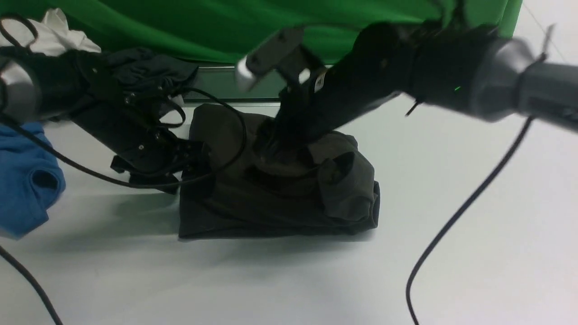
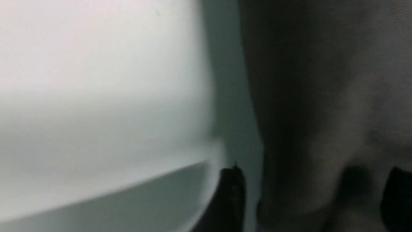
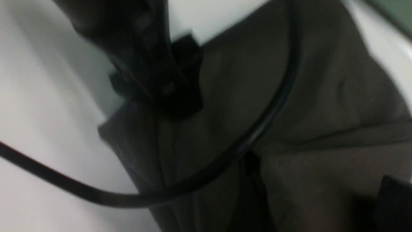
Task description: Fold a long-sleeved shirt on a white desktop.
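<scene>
The long-sleeved shirt (image 1: 280, 194) lies as a bunched, roughly folded dark olive bundle in the middle of the white desktop (image 1: 451, 171). My left gripper (image 1: 198, 158) sits low at the bundle's left edge. In the left wrist view the left gripper (image 2: 313, 199) has its fingertips (image 2: 231, 196) wide apart over the shirt (image 2: 322, 96), so it is open. My right gripper (image 1: 271, 144) points down onto the top middle of the bundle. The right wrist view shows the right gripper (image 3: 322, 199) open just above the shirt (image 3: 322, 112), with the left arm (image 3: 151, 64) beyond it.
A blue shirt (image 1: 25, 180) lies at the left edge. A smaller dark garment (image 1: 149, 67) and a white cloth (image 1: 58, 34) sit at the back left. The grey hatch (image 1: 226, 83) is behind the bundle, under the green backdrop (image 1: 226, 22). A black cable (image 1: 451, 225) crosses the right side.
</scene>
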